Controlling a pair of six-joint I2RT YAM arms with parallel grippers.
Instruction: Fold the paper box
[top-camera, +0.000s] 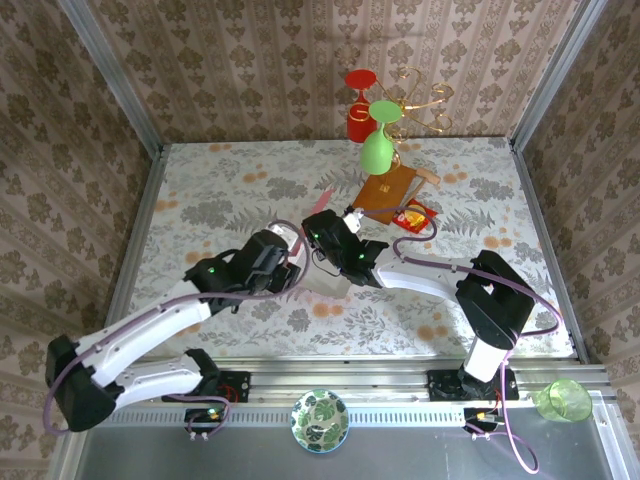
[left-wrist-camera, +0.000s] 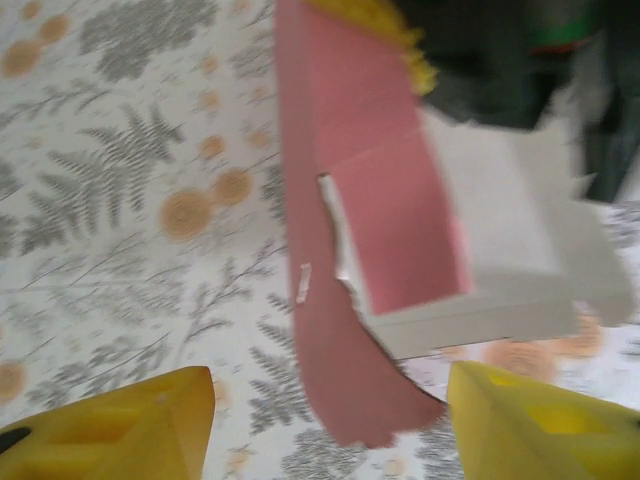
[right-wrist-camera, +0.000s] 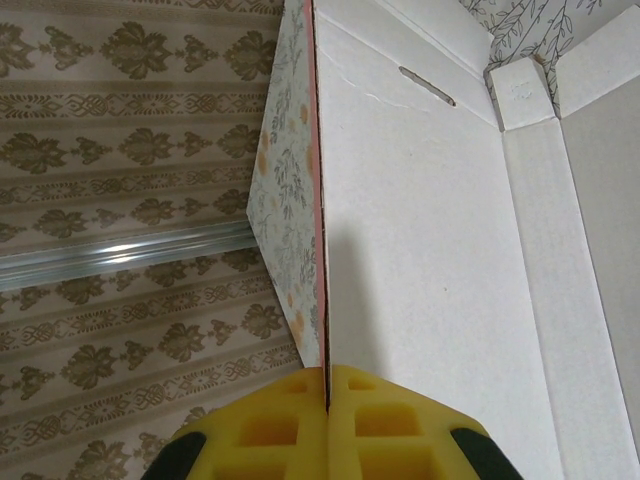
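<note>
The paper box (left-wrist-camera: 370, 190) is pink outside and white inside. It stands partly folded on the table, with one pink flap reaching toward the left wrist camera. My left gripper (left-wrist-camera: 330, 435) is open, its yellow fingers (left-wrist-camera: 120, 430) spread either side of that flap and apart from it. My right gripper (right-wrist-camera: 327, 395) is shut on the thin edge of an upright wall of the paper box (right-wrist-camera: 430, 250), with the white inner side facing right. From above, both grippers (top-camera: 283, 255) (top-camera: 325, 235) meet at the table's middle and hide most of the paper box (top-camera: 323, 200).
A brown board (top-camera: 385, 190) and a small red-yellow packet (top-camera: 412, 215) lie just behind the grippers. A green glass (top-camera: 377, 145), a red glass (top-camera: 358, 110) and a gold wire stand (top-camera: 425, 100) are at the back. A bowl (top-camera: 319, 420) and a green cup (top-camera: 563, 400) sit on the near rail.
</note>
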